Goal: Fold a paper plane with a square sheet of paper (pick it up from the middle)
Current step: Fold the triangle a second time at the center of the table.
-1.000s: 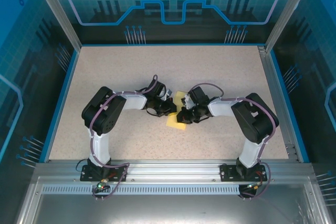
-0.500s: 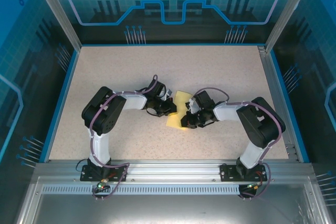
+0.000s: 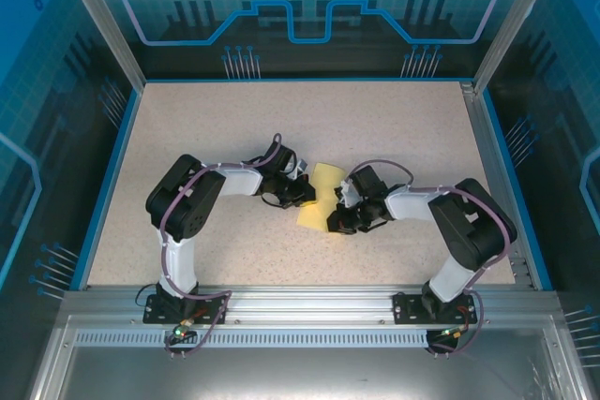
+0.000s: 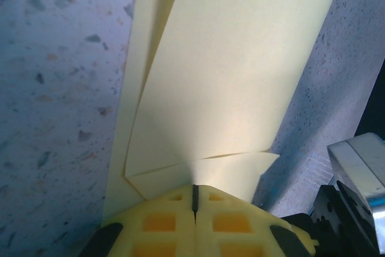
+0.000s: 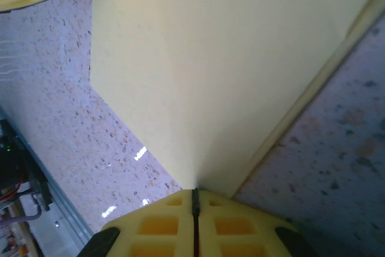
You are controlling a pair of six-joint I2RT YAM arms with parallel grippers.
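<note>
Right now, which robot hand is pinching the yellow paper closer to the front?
The right gripper: its jaws pinch the paper at its near edge, closer to the arm bases; the left gripper holds it farther back.

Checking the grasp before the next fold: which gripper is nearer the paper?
Neither, both are touching it. The left gripper is shut on the left edge of the paper, and the right gripper is shut on its right edge, slightly closer to the arm bases.

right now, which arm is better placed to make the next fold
Probably right: the left pincer pinches overlapping layers of the paper, good for anchoring; the right pincer holds its near edge, free to swing.
</note>
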